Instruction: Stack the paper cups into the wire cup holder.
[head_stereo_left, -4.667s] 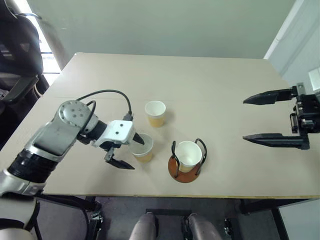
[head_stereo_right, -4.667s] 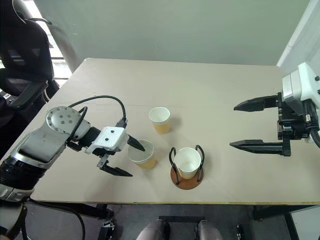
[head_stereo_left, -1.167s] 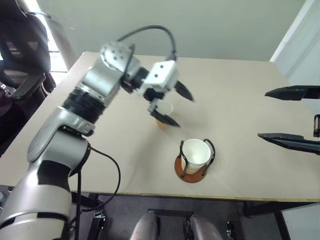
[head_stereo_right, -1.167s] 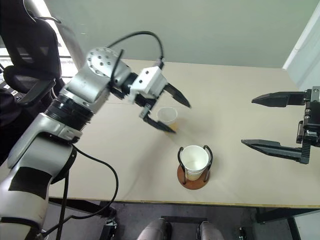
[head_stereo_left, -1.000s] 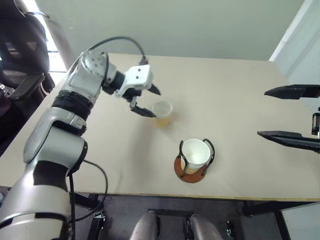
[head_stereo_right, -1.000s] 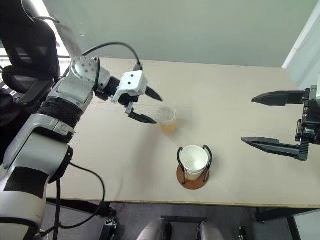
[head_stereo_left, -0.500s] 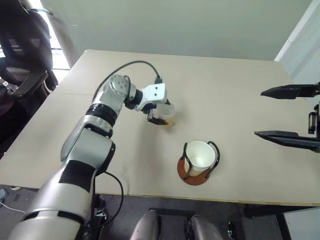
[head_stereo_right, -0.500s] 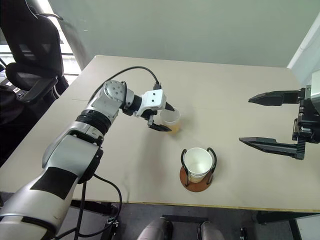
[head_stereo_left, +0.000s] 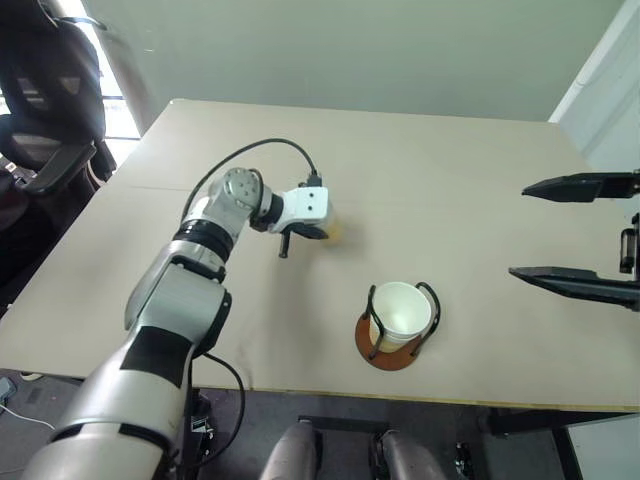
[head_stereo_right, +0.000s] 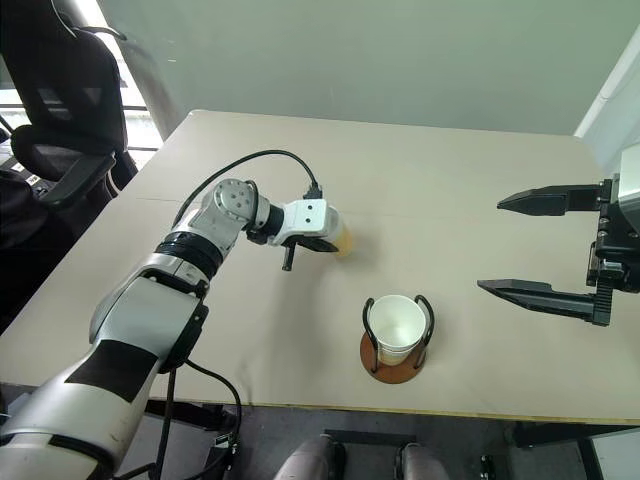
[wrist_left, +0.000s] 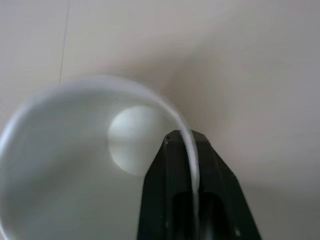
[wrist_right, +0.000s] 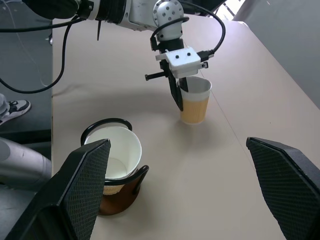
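A tan paper cup (wrist_right: 196, 102) stands upright on the table, left of centre. My left gripper (head_stereo_left: 318, 232) is shut on the cup's rim (wrist_left: 187, 135), one finger inside the cup and one outside. The gripper body hides most of the cup in the eye views, leaving a tan sliver (head_stereo_right: 343, 240). The wire cup holder (head_stereo_left: 390, 357) sits near the front edge, its black loops around another paper cup (head_stereo_left: 400, 310) that stands in it. My right gripper (head_stereo_left: 517, 229) hangs open above the table's right side, far from both cups.
A black office chair (head_stereo_left: 45, 110) stands off the table's left back corner. The beige table (head_stereo_left: 450, 150) has bare surface at the back and on the right. The left arm's black cable (head_stereo_left: 250, 155) arcs above the wrist.
The left gripper came down over the standing cup and shut on its rim. Of the two cups loose on the table in the earliest frames, one is left. The right gripper stayed in place.
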